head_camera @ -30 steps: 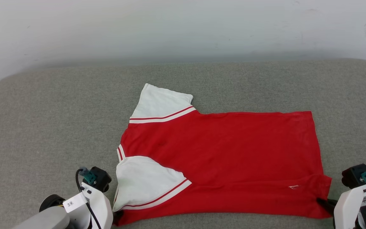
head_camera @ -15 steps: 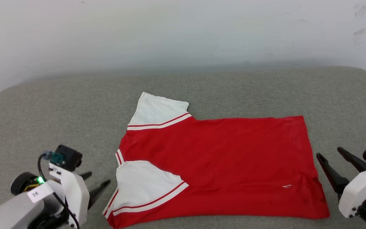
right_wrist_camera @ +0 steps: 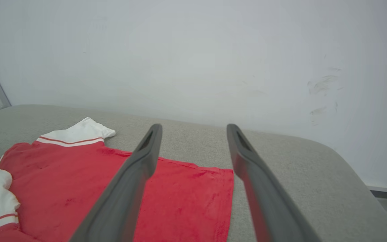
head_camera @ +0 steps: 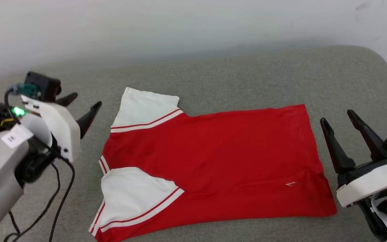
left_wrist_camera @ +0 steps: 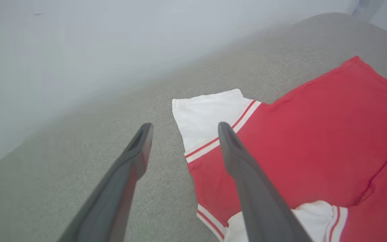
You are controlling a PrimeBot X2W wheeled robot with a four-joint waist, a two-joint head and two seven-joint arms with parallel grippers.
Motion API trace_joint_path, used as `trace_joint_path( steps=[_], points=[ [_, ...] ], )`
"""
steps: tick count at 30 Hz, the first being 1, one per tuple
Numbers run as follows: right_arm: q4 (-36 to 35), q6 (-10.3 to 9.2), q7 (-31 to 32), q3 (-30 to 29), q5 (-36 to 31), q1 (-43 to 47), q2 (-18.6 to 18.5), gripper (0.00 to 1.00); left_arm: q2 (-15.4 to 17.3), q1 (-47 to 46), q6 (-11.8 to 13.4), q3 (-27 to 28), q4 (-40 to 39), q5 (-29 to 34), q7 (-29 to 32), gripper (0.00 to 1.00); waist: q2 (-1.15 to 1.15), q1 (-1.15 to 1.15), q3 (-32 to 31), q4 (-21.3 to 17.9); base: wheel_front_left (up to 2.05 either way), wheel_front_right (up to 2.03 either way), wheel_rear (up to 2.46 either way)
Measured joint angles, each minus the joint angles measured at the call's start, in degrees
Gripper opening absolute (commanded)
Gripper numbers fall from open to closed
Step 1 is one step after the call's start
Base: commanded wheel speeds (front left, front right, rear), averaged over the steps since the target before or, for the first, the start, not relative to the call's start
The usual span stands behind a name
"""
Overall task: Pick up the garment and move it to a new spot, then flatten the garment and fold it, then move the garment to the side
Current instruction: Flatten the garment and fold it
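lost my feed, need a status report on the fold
Left gripper open, by far sleeve. Right gripper open, by hem. Garment flat on cushion, near sleeve folded in. Nothing in the way.

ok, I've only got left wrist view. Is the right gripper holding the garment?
Observer: No. Right gripper is open, beside the garment at its hem end, apart from the fabric.
Operator: Hem flat?
Observer: Mostly. The hem edge lies straight, with slight wrinkles near its front corner.
Operator: Anything on the fabric there?
Observer: A small white mark near that corner, too small to identify.
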Motion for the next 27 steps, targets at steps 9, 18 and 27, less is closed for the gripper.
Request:
trace_joint_path(
  steps=[9, 18, 27],
  points=[
    [-5.79, 0.00, 1.18, 0.08, -2.80, -1.16, 2.87, 1.00, -1.98, -14.74, -3.25, -1.03, 8.01, -1.37, 18.66, 1.00, 0.00, 0.01, 8.88, -3.33, 0.00, 0.00, 0.00],
    [-7.11, 0.00, 0.64, 1.85, -3.70, -5.20, 3.79, 1.00, -3.31, -27.83, -4.05, -2.14, 13.37, -2.90, 37.15, 1.00, 0.00, 0.01, 18.06, -6.64, 0.00, 0.00, 0.00],
    [-5.94, 0.00, 0.02, 4.43, -4.00, -10.42, 3.77, 1.00, -5.89, -34.65, -3.96, -3.02, 17.41, -1.34, 42.06, 1.00, 0.00, 0.02, 25.49, -8.48, 0.00, 0.00, 0.00]
  ],
)
